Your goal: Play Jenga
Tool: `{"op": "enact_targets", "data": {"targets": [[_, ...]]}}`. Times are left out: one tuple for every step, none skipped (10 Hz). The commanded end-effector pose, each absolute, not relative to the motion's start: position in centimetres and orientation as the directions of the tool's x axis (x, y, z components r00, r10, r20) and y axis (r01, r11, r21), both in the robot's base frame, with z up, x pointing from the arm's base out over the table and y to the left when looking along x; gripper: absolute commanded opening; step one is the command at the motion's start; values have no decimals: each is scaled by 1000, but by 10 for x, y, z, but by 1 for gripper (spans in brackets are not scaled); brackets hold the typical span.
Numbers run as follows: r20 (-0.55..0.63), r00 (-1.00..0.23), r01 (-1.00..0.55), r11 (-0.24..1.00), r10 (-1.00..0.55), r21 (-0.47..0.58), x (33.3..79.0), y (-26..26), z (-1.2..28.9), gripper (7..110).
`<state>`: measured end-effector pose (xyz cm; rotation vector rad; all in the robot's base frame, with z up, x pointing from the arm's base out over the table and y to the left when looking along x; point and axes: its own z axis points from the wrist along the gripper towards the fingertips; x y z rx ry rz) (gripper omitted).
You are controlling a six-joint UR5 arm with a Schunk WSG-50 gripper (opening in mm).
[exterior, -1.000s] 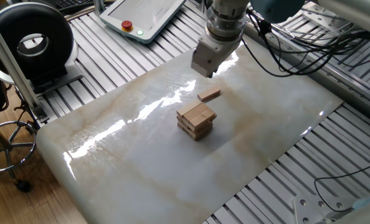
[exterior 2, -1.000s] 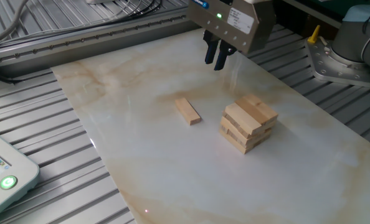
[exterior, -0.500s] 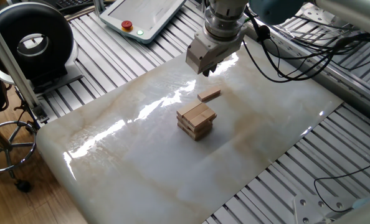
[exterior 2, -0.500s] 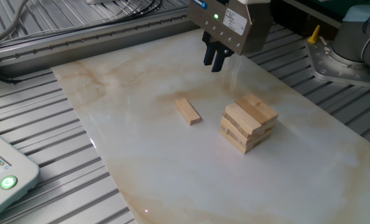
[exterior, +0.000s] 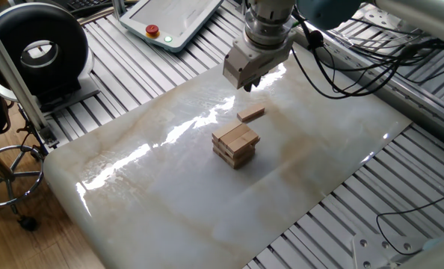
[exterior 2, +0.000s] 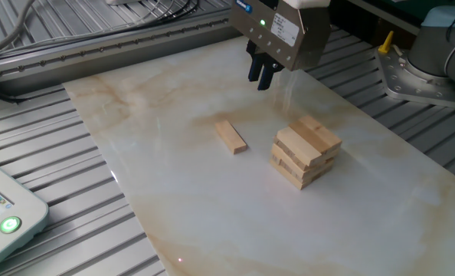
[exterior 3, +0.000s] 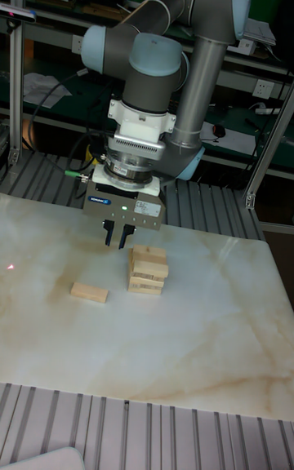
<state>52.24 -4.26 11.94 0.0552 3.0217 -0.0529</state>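
one marble tabletop (exterior: 170, 202), alu. slats (exterior: 125, 67)

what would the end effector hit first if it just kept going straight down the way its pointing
Most likely the bare marble tabletop. The end effector points down, fingers close together, empty, above the gap between the loose block and the tower. Depth is hard to judge, but neither looks directly below it.

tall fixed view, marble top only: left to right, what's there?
loose block → gripper, hanging above the marble with nothing between its fingers → block tower
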Motion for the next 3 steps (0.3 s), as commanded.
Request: {"op": "enact_targets", "data": {"targets": [[-119,-992,35,999,31,-32,524,-44,119,7],[-117,-993,35,999,31,-32,524,-44,118,7],[-117,-993,33,999,29,-33,525,-45,117,7]]}}
